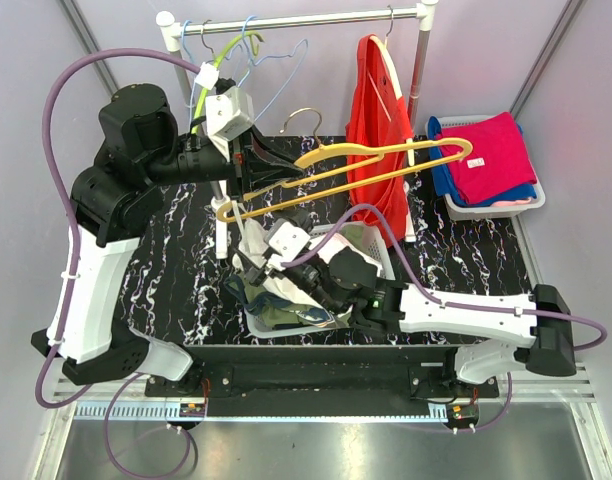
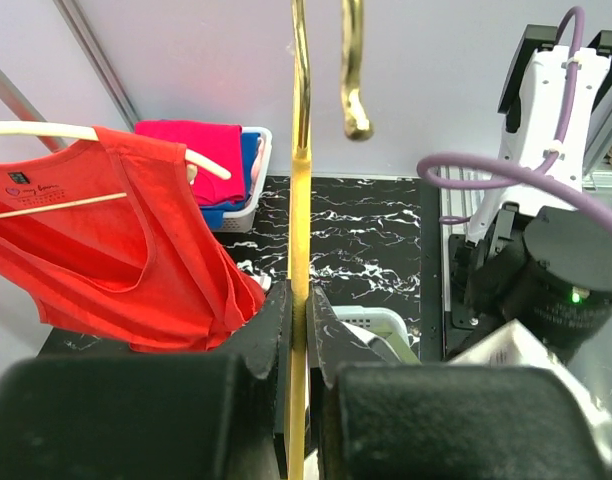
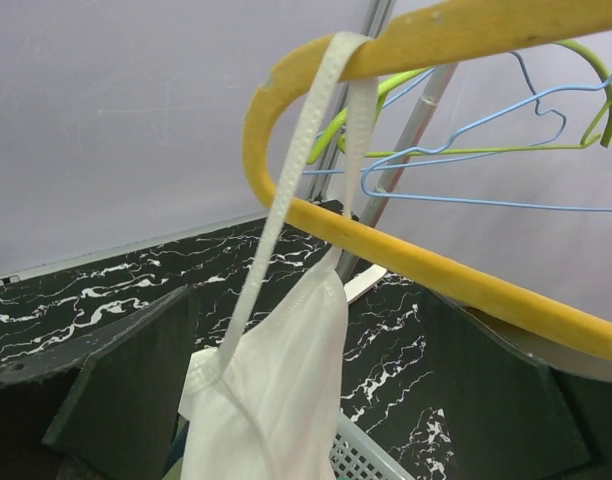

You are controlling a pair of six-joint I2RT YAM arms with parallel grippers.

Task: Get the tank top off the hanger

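A yellow hanger [image 1: 366,152] is held level above the table, and my left gripper [image 1: 261,170] is shut on its upper bar. The white tank top [image 3: 286,380] hangs by one thin strap [image 3: 286,170] looped over the hanger's curved end [image 3: 261,110]. Its body droops toward the basket below [image 1: 248,245]. My right gripper [image 3: 301,400] is open just under that end. One dark finger [image 3: 116,370] stands on each side of the hanging cloth without pressing it.
A white basket [image 1: 261,325] of clothes sits under the grippers. On the rack rod [image 1: 316,20] hang a red tank top [image 1: 376,120] on a white hanger and blue and green wire hangers [image 1: 236,55]. A basket [image 1: 491,205] of pink and blue clothes stands at the right.
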